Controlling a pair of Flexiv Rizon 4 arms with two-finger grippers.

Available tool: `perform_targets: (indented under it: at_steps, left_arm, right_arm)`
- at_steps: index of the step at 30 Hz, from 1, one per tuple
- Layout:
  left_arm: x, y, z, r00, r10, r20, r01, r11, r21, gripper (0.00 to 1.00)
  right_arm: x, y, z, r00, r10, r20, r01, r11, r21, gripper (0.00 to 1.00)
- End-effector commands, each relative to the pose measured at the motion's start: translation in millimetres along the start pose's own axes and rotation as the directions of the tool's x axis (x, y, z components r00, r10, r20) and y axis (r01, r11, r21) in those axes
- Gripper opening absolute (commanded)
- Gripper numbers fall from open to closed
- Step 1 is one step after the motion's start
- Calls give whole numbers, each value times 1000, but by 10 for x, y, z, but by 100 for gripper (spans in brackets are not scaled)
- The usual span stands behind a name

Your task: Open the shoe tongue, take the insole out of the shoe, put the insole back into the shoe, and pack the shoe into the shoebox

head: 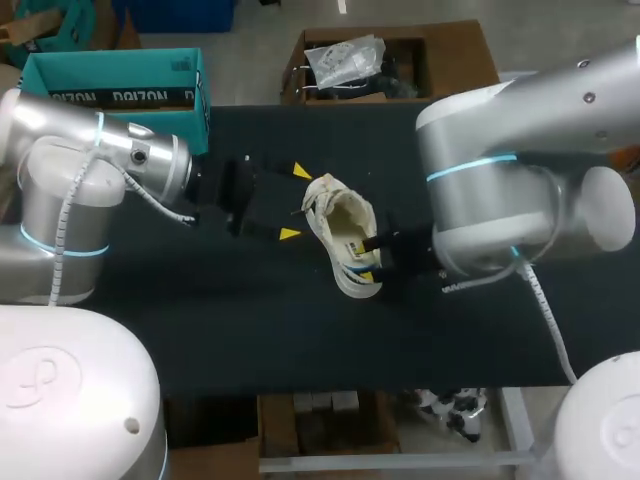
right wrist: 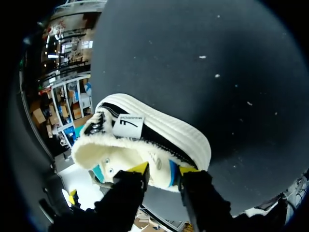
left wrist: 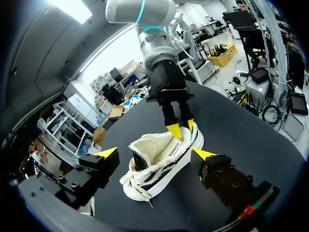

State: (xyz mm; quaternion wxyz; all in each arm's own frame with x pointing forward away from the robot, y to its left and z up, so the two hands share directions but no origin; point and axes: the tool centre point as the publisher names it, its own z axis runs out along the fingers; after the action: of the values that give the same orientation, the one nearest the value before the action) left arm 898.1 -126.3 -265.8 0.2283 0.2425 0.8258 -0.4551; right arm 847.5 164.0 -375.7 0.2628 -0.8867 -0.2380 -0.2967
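A cream fleece-lined shoe (head: 345, 232) with a dark side stripe stands on its sole mid-table, laces toward my left arm. My left gripper (head: 295, 203) is open wide just beside the toe. In the left wrist view the shoe (left wrist: 161, 162) lies between and ahead of that gripper (left wrist: 155, 153), and neither finger touches it. My right gripper (head: 369, 259) straddles the heel wall: one finger is inside against the fleece, the other on the outside. In the right wrist view it (right wrist: 163, 170) is partly open at the shoe's (right wrist: 145, 137) heel. The insole shows inside the shoe. The teal shoebox (head: 110, 80) sits at the back left.
The black table top (head: 250, 330) is bare in front of the shoe and to its sides. My right arm's big elbow (head: 480, 180) hangs over the table's right half.
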Motion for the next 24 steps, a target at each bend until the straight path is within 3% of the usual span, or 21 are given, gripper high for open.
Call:
perform_targets:
  at_steps: [1, 7, 8, 9, 16, 24]
  left_arm:
    - [49, -29, -62, 1000, -5, 21, 5, 1000, -14, 100]
    - [66, -24, -153, 999, -12, 42, 13, 999, -29, 100]
    - [70, -24, -166, 999, -14, 46, 15, 999, -34, 100]
    - [74, -21, -186, 999, -17, 49, 19, 999, -37, 100]
    - [102, 5, -359, 995, -62, 81, 69, 994, -83, 100]
    - [142, 31, -620, 988, -95, 124, 112, 985, -133, 100]
  right_arm:
    - [70, -123, -364, 1000, -14, -13, 14, 1000, -3, 44]
    - [204, -205, -496, 995, -42, -89, 48, 997, 63, 27]
    - [228, -223, -490, 995, -51, -91, 57, 996, 66, 19]
    - [254, -246, -473, 993, -59, -99, 68, 994, 84, 0]
    - [340, -292, -153, 993, -75, -95, 92, 977, 191, 0]
    - [270, -175, 65, 996, -46, -71, 63, 967, 247, 0]
